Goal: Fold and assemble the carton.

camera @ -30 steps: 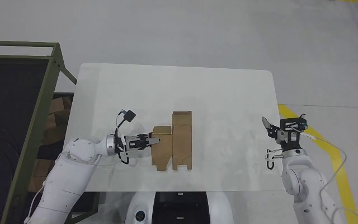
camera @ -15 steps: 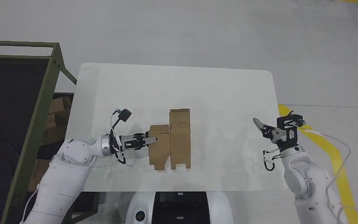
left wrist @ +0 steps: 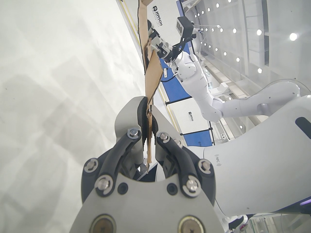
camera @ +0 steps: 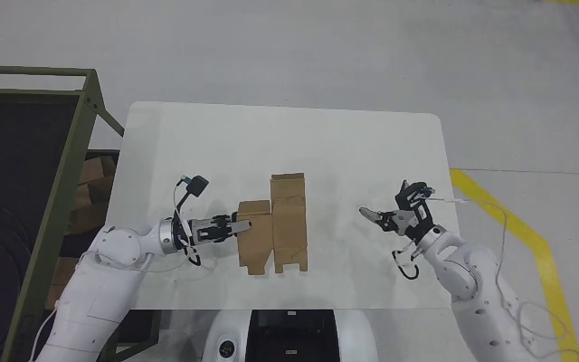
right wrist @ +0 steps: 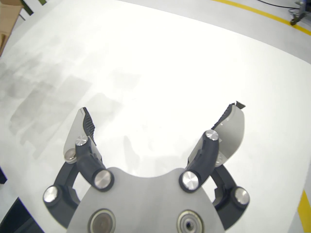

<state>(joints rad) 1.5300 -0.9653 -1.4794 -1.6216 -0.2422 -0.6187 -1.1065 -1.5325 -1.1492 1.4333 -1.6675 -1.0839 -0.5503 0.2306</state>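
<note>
The left hand (left wrist: 147,120) covers the gripped edge of the carton (left wrist: 152,73); stacked cardboard (camera: 90,195) at left lies partly behind the worktop (camera: 362,145).

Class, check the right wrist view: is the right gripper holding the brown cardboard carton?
No, the right gripper is open and empty over the white table.

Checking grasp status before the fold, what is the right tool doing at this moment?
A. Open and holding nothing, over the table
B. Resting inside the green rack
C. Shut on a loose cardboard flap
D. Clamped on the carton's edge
A: the right tool has its fingers spread wide with only bare table between them, while the left tool is the one clamped on the carton.
</note>
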